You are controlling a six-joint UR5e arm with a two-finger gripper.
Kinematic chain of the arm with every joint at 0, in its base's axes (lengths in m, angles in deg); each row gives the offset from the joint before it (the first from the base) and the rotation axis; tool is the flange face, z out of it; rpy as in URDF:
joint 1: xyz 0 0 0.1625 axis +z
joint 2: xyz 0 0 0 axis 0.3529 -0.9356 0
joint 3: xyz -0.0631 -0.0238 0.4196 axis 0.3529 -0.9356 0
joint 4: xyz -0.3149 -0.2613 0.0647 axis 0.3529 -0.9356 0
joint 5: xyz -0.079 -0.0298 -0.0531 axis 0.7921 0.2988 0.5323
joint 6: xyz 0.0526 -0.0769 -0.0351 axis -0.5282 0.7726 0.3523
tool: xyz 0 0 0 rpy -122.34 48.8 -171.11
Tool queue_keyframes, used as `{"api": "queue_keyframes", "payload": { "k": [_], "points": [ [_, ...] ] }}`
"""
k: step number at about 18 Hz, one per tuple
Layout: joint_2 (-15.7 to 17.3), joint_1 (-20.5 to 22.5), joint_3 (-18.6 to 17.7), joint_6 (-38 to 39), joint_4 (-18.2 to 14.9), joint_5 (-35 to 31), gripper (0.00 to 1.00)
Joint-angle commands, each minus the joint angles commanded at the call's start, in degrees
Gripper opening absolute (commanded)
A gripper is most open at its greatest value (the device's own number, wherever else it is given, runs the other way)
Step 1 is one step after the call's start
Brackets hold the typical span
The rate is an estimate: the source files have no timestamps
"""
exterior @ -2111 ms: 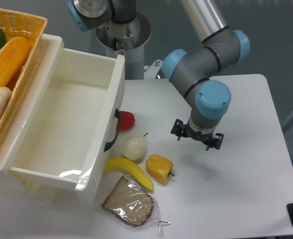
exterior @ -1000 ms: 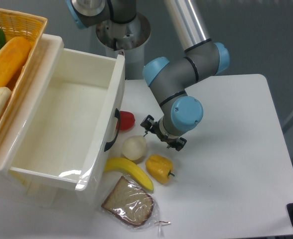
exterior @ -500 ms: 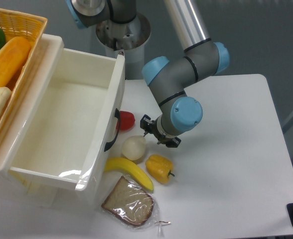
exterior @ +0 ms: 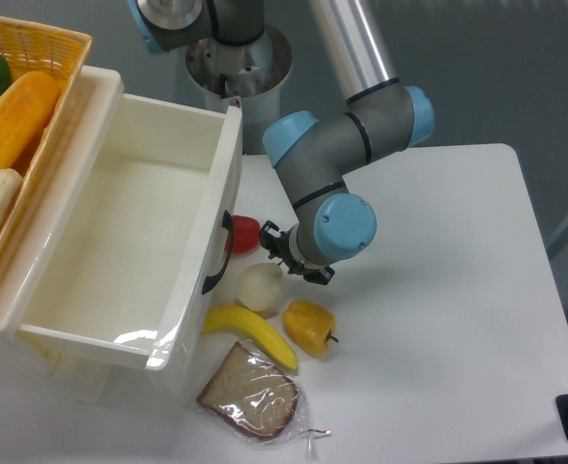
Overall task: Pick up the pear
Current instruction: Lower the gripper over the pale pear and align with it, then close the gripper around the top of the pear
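Note:
The pear [exterior: 260, 288] is a pale cream, roundish fruit lying on the white table beside the white bin's handle. My gripper [exterior: 294, 255] hangs just above and to the right of it, its black fingers spread apart with the pear's stem between them. The left finger is near the pear's upper right edge, and I cannot tell whether it touches. The pear's stem shows between the gripper's fingertips.
A small red fruit [exterior: 244, 234] sits behind the pear. A banana [exterior: 250, 333], a yellow bell pepper [exterior: 308, 327] and wrapped bread [exterior: 249, 391] lie in front of it. A large white bin [exterior: 120, 242] stands left, with a wicker basket [exterior: 18, 116] of food beyond.
The arm has swung left across the table, from well right of the pear to close above its right side. The fruits have not moved.

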Motion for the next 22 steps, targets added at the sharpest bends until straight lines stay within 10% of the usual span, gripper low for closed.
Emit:
{"api": "queue_keyframes", "payload": {
  "k": [15, 22],
  "points": [
    [-0.3, 0.0, 0.0, 0.0, 0.1, -0.4, 0.0],
    [0.4, 0.6, 0.3, 0.4, -0.2, -0.3, 0.0]
  ]
}}
